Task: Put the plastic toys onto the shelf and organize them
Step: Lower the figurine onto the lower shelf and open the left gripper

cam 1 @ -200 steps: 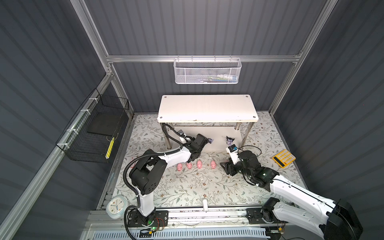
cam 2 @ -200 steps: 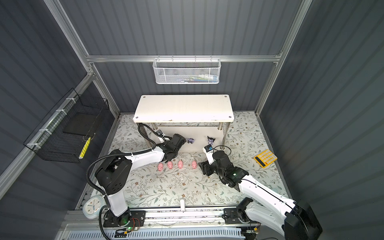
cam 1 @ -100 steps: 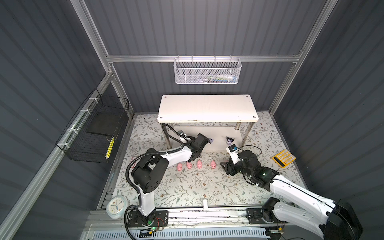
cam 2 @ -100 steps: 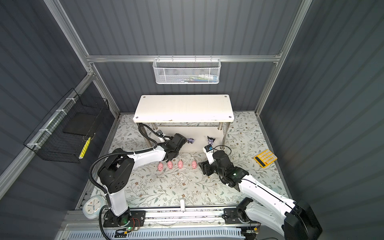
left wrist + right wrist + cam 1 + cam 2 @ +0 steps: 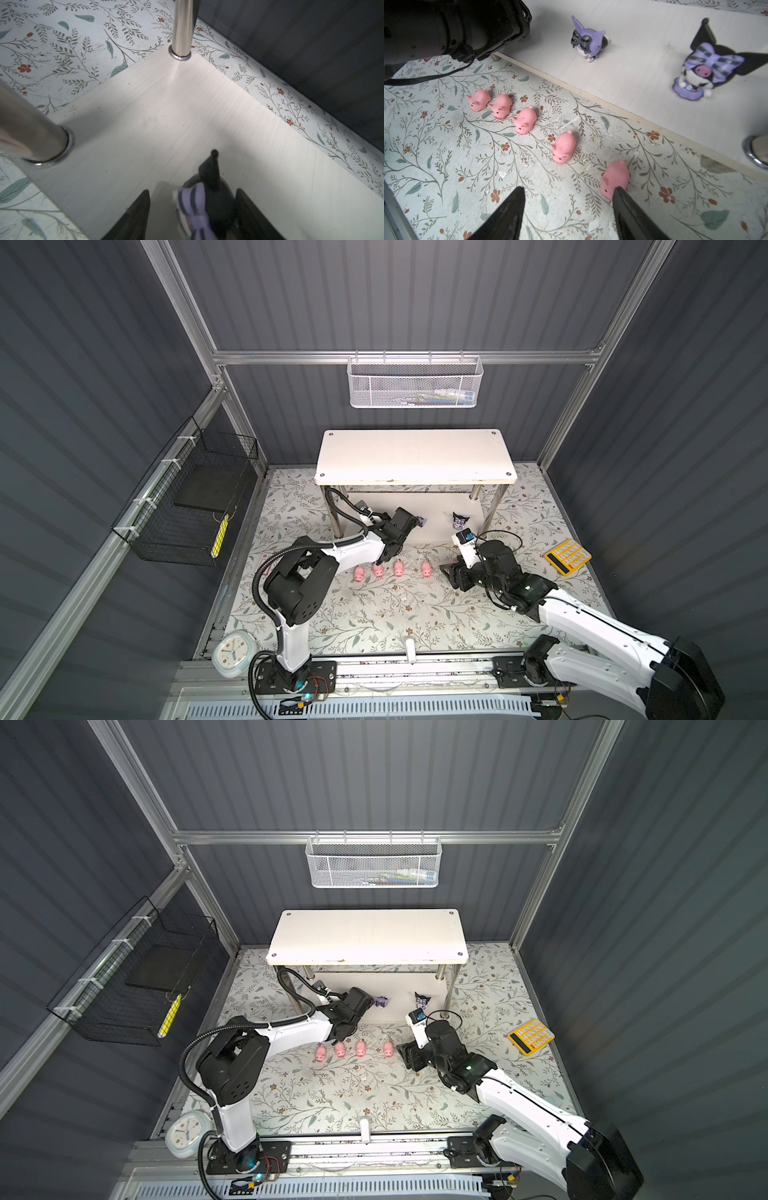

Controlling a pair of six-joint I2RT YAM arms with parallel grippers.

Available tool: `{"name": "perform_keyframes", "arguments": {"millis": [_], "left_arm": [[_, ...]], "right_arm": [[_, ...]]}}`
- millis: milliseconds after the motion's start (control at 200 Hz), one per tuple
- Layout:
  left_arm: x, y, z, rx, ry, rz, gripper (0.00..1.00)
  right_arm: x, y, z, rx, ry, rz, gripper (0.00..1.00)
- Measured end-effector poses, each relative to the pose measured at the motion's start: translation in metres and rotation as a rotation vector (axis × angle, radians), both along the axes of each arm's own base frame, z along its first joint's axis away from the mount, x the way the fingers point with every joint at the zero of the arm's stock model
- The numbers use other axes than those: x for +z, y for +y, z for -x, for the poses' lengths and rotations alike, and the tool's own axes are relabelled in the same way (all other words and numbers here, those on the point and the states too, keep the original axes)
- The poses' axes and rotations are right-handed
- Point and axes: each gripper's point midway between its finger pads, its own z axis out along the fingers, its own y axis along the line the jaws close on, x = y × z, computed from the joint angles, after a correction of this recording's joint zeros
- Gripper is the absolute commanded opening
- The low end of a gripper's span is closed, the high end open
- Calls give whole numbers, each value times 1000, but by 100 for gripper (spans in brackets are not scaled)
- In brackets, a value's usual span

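Black-and-purple plastic, the eared figure [image 5: 216,199] is resting on the lower board of the shelf [image 5: 166,104] while the left gripper [image 5: 192,191] is spreading its jaws away from it, so that placement seems done. Five pink pigs [image 5: 525,120] are waiting on the desk [image 5: 436,145] at the rack's six o'clock, the right gripper [image 5: 568,188] gaping beside the nearest.

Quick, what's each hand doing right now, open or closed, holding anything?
Left hand: open around the black-and-purple figure on the shelf, not gripping it.
Right hand: open, empty; a pink pig sits just beside it.
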Motion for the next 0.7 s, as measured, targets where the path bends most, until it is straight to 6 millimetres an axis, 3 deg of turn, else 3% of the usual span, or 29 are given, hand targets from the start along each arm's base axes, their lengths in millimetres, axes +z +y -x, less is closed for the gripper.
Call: {"name": "perform_keyframes", "arguments": {"millis": [405, 700], "left_arm": [[-2, 2, 2, -1, 3, -2, 74], [12, 5, 6, -6, -17, 18, 75]], "right_arm": [[0, -1, -1, -2, 3, -1, 69], [0, -1, -1, -2, 3, -1, 69]]}}
